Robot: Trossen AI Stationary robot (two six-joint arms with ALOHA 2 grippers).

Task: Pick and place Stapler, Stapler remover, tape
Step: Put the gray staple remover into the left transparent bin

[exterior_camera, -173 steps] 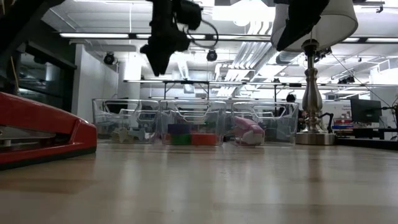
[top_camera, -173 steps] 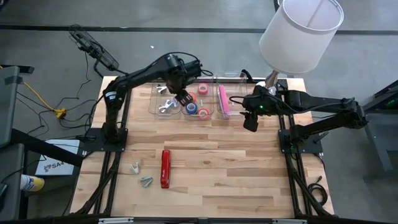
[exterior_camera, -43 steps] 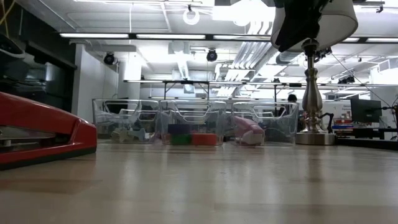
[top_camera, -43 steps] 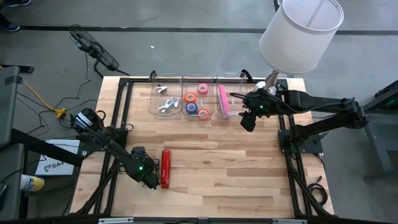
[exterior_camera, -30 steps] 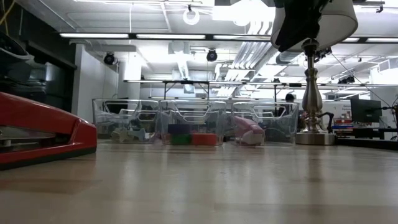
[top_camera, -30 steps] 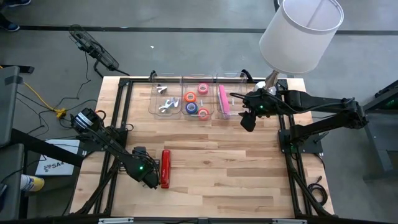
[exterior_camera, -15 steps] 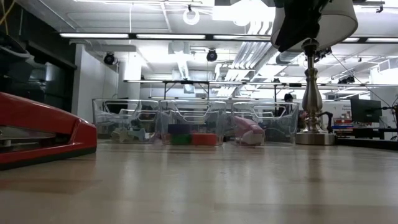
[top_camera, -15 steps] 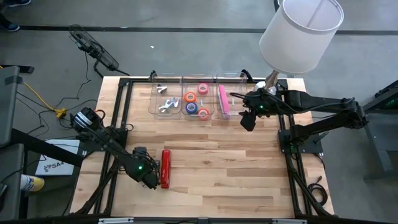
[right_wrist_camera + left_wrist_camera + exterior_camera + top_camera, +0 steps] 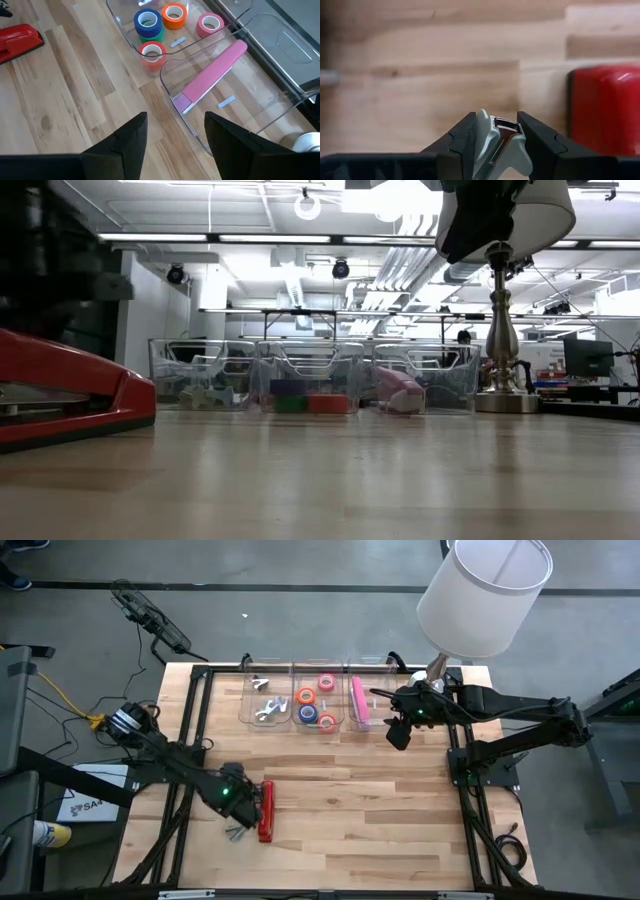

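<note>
A silvery staple remover (image 9: 500, 142) was clenched in the left claw (image 9: 496, 131), near the desk's front-left corner, just beside the red stapler (image 9: 265, 812). Another remover (image 9: 235, 833) was left lying by it. Tape rolls (image 9: 148, 20) and a pink stapler (image 9: 210, 72) were already sorted into the clear bins (image 9: 300, 668) at the back edge. The right claw (image 9: 175, 131) was parked open above them, holding nothing.
</note>
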